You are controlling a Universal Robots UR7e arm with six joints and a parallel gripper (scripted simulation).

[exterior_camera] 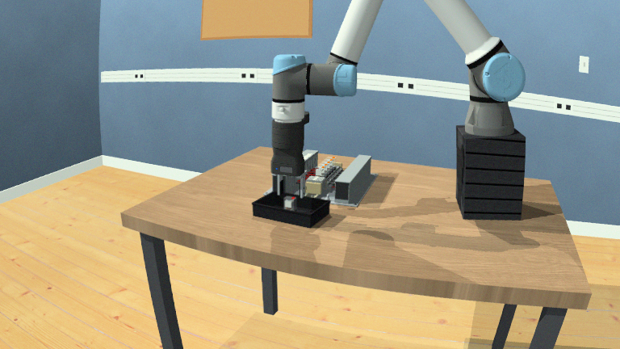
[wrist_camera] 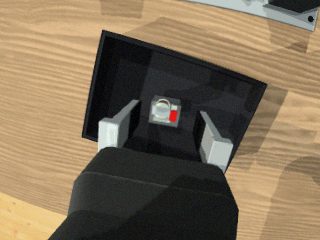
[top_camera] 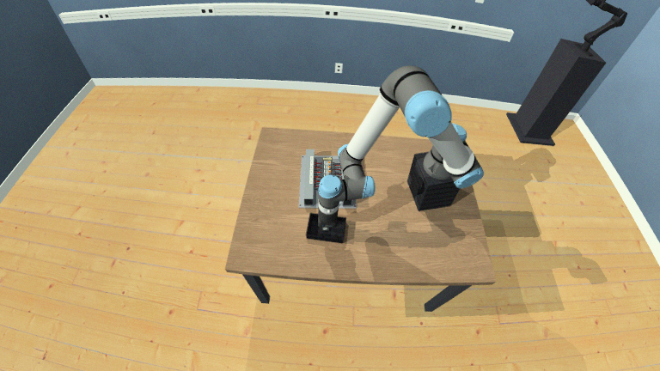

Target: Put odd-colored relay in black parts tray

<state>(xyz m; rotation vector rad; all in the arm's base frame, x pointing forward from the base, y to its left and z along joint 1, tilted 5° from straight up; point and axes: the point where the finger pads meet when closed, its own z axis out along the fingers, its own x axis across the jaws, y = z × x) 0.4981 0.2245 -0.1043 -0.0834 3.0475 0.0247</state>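
The black parts tray [wrist_camera: 227, 96] [exterior_camera: 274, 211] [top_camera: 313, 234] sits on the table in front of the relay panel [exterior_camera: 353, 176] [top_camera: 306, 177]. A small grey relay with a red button [wrist_camera: 164, 111] [exterior_camera: 288, 202] lies on the tray floor. My gripper [wrist_camera: 167, 117] [exterior_camera: 287, 190] is open and points straight down into the tray. Its fingers stand on either side of the relay, apart from it. The panel lies flat on the table, and a row of relays with orange buttons [exterior_camera: 328, 164] stands on it. In the top view the wrist hides the fingers and the relay.
The arm's black base block [top_camera: 433, 187] [exterior_camera: 490, 176] stands on the table's right side. The panel's grey ducts rise just behind the tray. The table's front edge [exterior_camera: 320, 262] is a short way in front of the tray.
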